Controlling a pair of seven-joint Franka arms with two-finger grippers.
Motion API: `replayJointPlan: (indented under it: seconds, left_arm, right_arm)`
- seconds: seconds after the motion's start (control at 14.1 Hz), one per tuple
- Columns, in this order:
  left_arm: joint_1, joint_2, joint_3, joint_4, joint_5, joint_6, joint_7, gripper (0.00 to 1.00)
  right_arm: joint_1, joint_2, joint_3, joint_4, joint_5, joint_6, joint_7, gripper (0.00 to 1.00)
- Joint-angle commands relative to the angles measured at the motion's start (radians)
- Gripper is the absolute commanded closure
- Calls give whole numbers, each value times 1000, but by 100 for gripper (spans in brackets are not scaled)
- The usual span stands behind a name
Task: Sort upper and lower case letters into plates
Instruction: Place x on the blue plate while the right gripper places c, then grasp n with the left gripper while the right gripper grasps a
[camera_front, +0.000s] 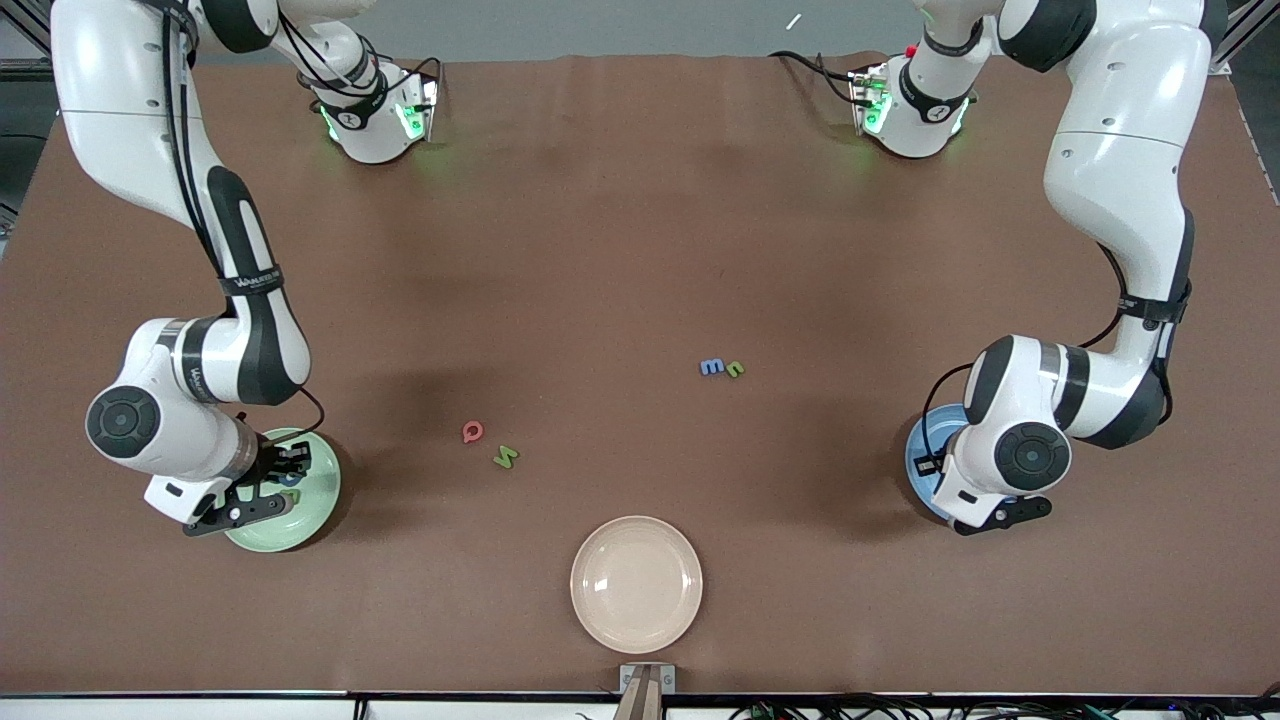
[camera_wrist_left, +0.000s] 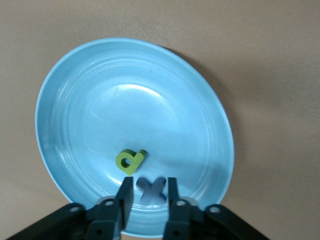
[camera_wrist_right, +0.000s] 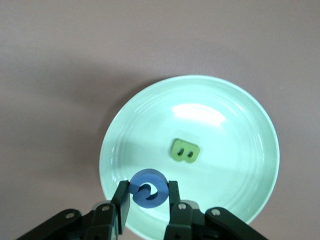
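I am counting three plates on the brown table (camera_front: 620, 240): a mint green plate (camera_front: 318, 500) toward the right arm's end, a blue plate (camera_front: 922, 450) toward the left arm's end, and a cream plate (camera_front: 636, 583) between them, nearest the front camera.

I am seeing eight letters in all. Four are lying on the bare table: a blue letter m (camera_front: 711, 367) with a small green letter (camera_front: 735, 369) beside it, and, nearer the front camera and toward the right arm's end, a pinkish-red letter Q (camera_front: 472, 431) close to a green letter N (camera_front: 506, 457).

Two are lying in the blue plate: a green letter d (camera_wrist_left: 130, 160) and a blue letter x (camera_wrist_left: 151, 189). My left gripper (camera_wrist_left: 148, 196) is hanging over this plate with its fingers parted a little on either side of the x; I cannot tell whether they are touching it.

One green letter B (camera_wrist_right: 184, 152) is lying in the mint green plate. My right gripper (camera_wrist_right: 147, 198) is hovering over that plate, its fingers closed tight on a blue letter G (camera_wrist_right: 148, 188).
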Motion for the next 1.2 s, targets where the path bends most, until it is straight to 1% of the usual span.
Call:
replayJointPlan:
  seconds: [0.0,0.07,0.14,0.21,0.35,0.42,0.5,0.64,0.85,0.92,0.99,1.13]
  left_arm:
    - [8,-11,-9,-11,24,-6,11,1]
    - [5,-13,-11,-11,23,-6,5,1]
    - [-3,-17,-18,-11,12,-10,-4,1]
    - [-12,-23,-28,-11,6,-17,-19,1]
    - [-20,-23,-67,-13,3,-28,-70,2]
    - [-23,-25,-95,-25,3,-28,-96,3]
    - [-17,-29,-132,-48,4,-19,-134,3]
    - [-10,-40,-202,-65,6,-14,-228,5]
    - [-13,-56,-287,-106,6,-7,-398,8]
    - [-13,-56,-311,-131,7,7,-456,12]
    - [-13,-60,-333,-161,10,45,-501,13]
    - [-30,-75,-357,-258,41,185,-602,14]
  right_arm:
    - [-9,22,15,1,-22,28,-3,56]
    - [-9,22,15,3,-21,34,-3,44]
    - [-7,22,17,1,-19,37,-2,39]
    - [-6,22,17,1,-15,36,7,37]
    - [13,18,18,3,-1,26,24,37]
    - [26,16,23,3,2,23,68,37]
    - [55,15,26,1,1,23,143,37]
    - [123,15,26,0,2,22,286,35]
    - [216,16,28,-10,2,23,475,35]
    - [244,16,32,-14,2,23,535,35]
    - [264,16,32,-22,2,26,579,35]
    - [301,19,34,-39,2,32,635,33]
